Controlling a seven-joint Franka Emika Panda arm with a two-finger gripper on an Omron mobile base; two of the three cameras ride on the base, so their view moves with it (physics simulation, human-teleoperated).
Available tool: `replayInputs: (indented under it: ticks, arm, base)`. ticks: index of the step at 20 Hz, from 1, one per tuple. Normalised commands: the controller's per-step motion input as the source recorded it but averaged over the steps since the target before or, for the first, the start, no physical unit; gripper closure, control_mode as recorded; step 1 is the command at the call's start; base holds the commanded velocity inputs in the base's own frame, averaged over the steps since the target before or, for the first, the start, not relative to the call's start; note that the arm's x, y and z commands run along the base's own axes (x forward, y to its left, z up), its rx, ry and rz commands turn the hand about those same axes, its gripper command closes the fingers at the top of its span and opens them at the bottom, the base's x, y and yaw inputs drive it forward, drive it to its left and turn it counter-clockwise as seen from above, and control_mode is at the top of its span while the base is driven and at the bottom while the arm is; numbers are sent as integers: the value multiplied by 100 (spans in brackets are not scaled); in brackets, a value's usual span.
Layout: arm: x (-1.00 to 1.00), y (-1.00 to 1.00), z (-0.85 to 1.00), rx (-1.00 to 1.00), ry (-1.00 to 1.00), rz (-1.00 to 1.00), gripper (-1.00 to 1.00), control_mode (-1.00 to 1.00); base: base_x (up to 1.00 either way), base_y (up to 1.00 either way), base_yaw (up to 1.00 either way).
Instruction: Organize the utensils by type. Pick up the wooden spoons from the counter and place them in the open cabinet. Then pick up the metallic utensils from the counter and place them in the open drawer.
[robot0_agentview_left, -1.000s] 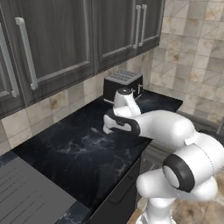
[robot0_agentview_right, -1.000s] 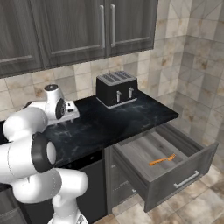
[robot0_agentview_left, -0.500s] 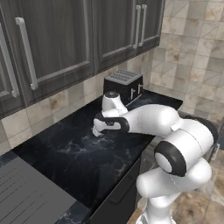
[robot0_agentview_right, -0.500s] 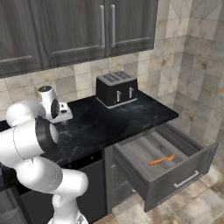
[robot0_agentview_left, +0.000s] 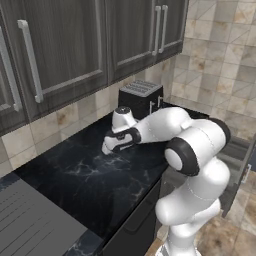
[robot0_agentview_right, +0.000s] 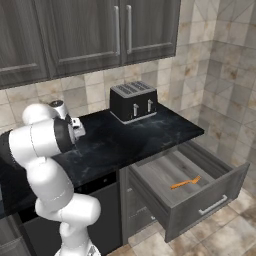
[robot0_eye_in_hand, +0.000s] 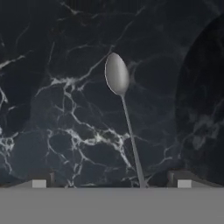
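Observation:
A metal spoon (robot0_eye_in_hand: 128, 127) lies on the black marble counter (robot0_eye_in_hand: 65, 87), its bowl pointing away from my hand. My gripper (robot0_eye_in_hand: 111, 180) hangs just above the handle end, jaws open, with the handle running between the two fingertips (robot0_eye_in_hand: 40, 180). In the base views the gripper (robot0_agentview_left: 108, 148) (robot0_agentview_right: 78, 129) is low over the left half of the counter (robot0_agentview_left: 90, 175). The open drawer (robot0_agentview_right: 210, 202) stands pulled out below the counter's right end, and a thin orange utensil (robot0_agentview_right: 185, 183) lies inside it. The upper cabinets (robot0_agentview_right: 85, 35) in view have shut doors.
A black toaster (robot0_agentview_left: 141, 97) (robot0_agentview_right: 132, 101) stands at the back of the counter against the tiled wall. A grey ribbed surface (robot0_agentview_left: 35, 227) adjoins the counter's left end. The pulled-out drawer juts into the floor space on the right.
The arm has swung left along the counter, away from the toaster, and the hand now sits lower over the marble. The jaws stayed open.

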Motion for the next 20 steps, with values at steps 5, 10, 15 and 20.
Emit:
replayInputs:
  ticks: [5, 10, 15, 20]
  arm:
    - [37, 5, -23, -3, 5, 0, -100, -100]
    - [29, 0, -31, -7, 2, 0, -100, -100]
    - [25, 1, -34, -4, 2, 0, -100, -100]
    - [27, 0, -29, -1, 8, 0, -100, -100]
  base:
    - [0, 0, 0]
    - [0, 0, 0]
    - [0, 0, 0]
    - [0, 0, 0]
